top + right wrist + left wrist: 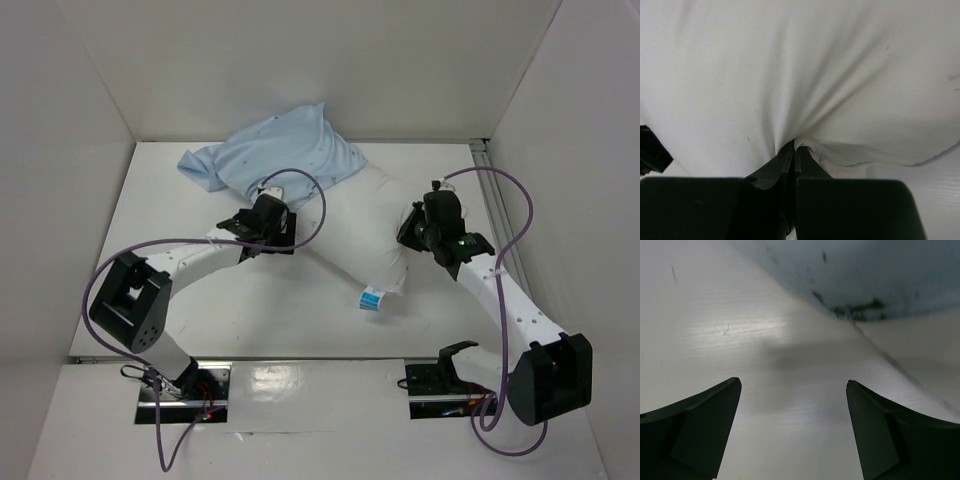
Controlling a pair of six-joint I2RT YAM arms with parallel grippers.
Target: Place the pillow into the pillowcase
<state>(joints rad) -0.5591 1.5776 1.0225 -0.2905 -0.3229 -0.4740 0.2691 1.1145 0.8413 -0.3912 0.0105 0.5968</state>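
At the far side of the counter (170,215), around 12 o'clock, the pillowcase (285,150) lies rumpled over the far end of the pillow (350,235); whether that end is inside it I cannot tell. The pillow runs from there toward 4 o'clock, its tag (372,298) at the near corner. The left hand (792,385) stands wide apart, holding nothing, just beside the blue fabric. The right hand (792,147) is clamped on a pinch of the pillow's 3 o'clock edge.

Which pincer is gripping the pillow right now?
The right pincer, shut on a fold of the pillow; the left pincer stands open, holding nothing.
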